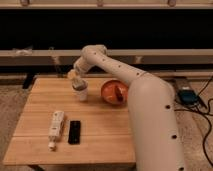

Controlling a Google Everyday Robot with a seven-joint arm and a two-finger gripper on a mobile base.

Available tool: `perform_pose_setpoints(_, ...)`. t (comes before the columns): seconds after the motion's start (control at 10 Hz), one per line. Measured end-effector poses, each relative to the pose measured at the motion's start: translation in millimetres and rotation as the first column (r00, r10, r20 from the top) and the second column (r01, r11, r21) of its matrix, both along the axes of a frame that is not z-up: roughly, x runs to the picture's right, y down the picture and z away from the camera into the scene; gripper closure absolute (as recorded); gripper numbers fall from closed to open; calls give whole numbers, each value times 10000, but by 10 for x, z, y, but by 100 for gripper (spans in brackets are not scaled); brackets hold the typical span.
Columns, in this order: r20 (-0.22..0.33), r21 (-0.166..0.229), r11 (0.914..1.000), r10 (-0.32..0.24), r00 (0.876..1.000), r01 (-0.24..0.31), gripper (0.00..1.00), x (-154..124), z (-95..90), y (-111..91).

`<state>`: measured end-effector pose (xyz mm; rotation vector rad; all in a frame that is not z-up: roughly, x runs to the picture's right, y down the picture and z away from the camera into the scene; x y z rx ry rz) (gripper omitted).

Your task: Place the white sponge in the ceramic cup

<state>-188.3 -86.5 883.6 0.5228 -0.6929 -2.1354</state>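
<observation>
Wooden table point(100, 135) fills the lower left of the frame. At centre left, the gripper point(77, 81) is held directly over the ceramic cup point(81, 93). Its grip is opening, and the white sponge sits in the cup's mouth.

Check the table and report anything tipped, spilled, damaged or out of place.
Nothing stands out. The ceramic cup stands upright with the hand right above its rim. The orange-red bowl sits level beside it. The white remote-like stick and the black slab lie flat near the front edge. No spill shows on the table.
</observation>
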Motion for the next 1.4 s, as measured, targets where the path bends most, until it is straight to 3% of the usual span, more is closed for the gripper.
perform_pose_setpoints(0.5,-223,269,9977,623,9978,-617,40,300,-125,61)
perform_pose_setpoints(1.0,-295,864,9913,1024,9943,-995,40,314,-142,69)
perform_pose_setpoints(1.4,-298,928,9906,1038,9941,-1007,40,294,-151,54)
